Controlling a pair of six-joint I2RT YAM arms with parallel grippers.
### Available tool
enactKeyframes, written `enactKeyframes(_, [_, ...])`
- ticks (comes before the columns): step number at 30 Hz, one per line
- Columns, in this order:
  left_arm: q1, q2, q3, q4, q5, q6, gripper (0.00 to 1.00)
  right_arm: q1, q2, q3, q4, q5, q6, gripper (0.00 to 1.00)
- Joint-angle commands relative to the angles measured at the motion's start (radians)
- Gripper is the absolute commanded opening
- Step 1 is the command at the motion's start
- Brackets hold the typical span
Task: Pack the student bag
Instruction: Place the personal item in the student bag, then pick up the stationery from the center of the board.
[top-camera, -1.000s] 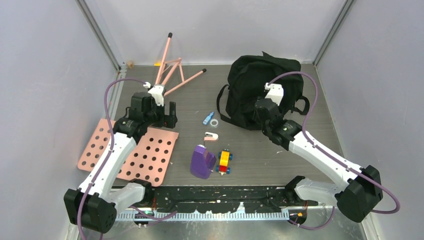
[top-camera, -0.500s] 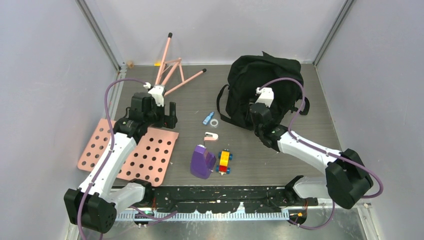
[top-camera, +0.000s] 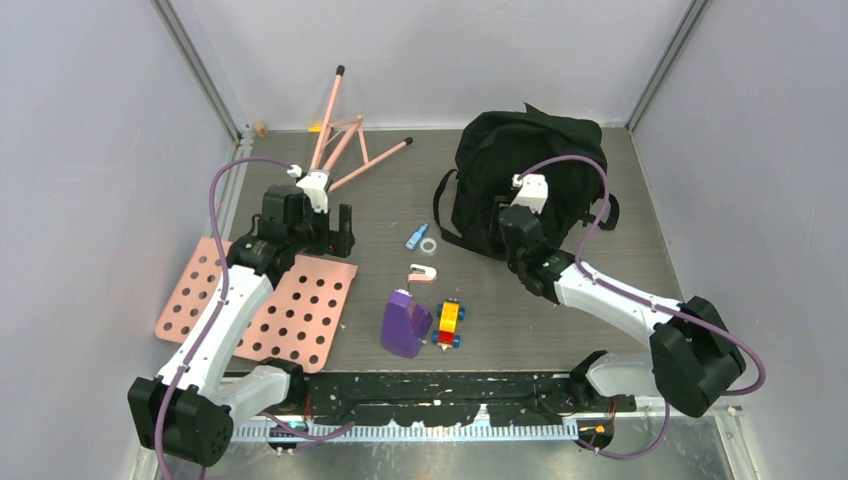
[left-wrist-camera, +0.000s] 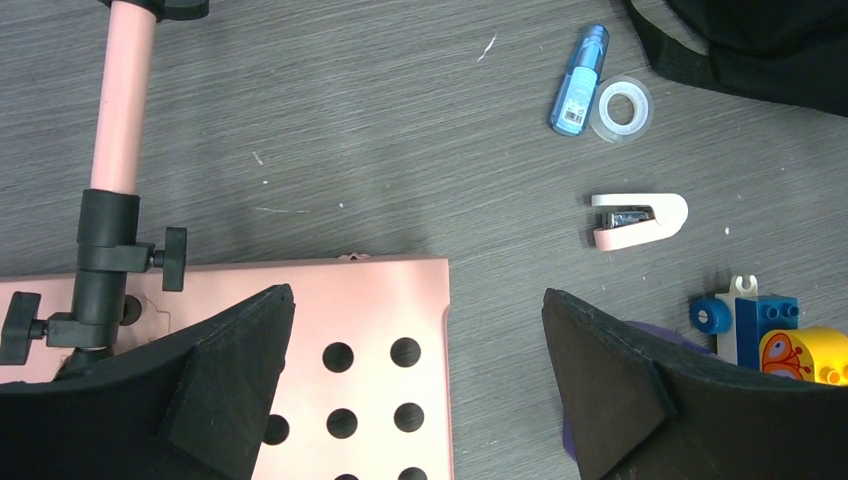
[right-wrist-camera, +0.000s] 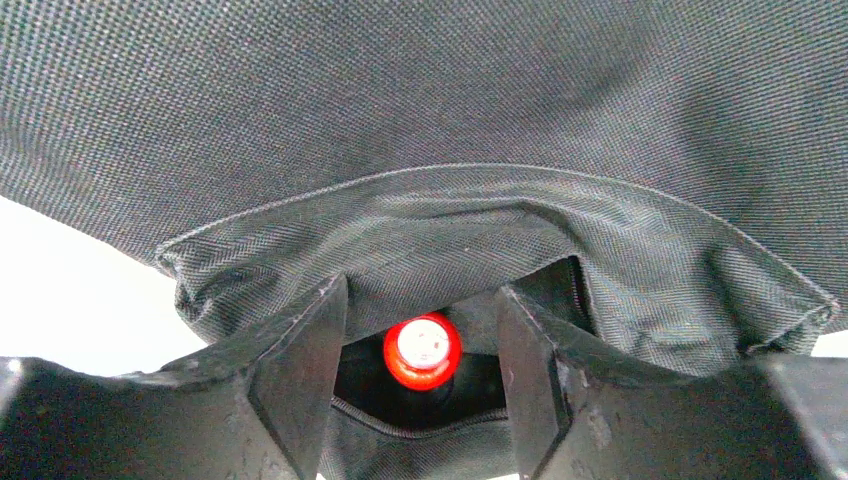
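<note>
Right pincer (right-wrist-camera: 420, 290) (jaws parted, gripping nothing) sits in a pocket (right-wrist-camera: 480, 230) of the student bag (right-wrist-camera: 420, 90), straddling a red-capped item (right-wrist-camera: 422, 350).

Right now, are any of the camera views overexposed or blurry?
Right wrist view: background beside the student bag is blown out white, the red cap has a glare spot, the weave is sharp. Left wrist view: evenly lit, tape roll crisp. Top view: even light.

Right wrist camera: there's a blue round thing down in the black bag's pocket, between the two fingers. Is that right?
Nearly. The round thing is red, not blue. The right wrist view shows it down in the pocket of the student bag, between the two fingers of the right gripper.
</note>
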Motion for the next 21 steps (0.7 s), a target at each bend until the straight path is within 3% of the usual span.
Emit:
enactKeyframes(1, [0.007,-0.009,0.003,0.027,0.025,0.016,0.98,-0.001,-0.061,0.004,0.003,0.046,-0.015,0.62])
enactKeyframes(7, [0.007,-0.035,-0.023,0.084,0.183,0.022,0.98,0.040,-0.181,0.024,-0.107,-0.095,-0.046,0.61])
enactKeyframes(12, [0.007,-0.020,-0.022,0.095,0.244,0.016,0.98,0.182,-0.220,0.076,-0.244,-0.213,-0.045,0.63])
enactKeyframes(21, [0.007,-0.002,-0.023,0.086,0.189,0.008,0.98,0.303,0.085,0.213,-0.259,-0.441,-0.004,0.64])
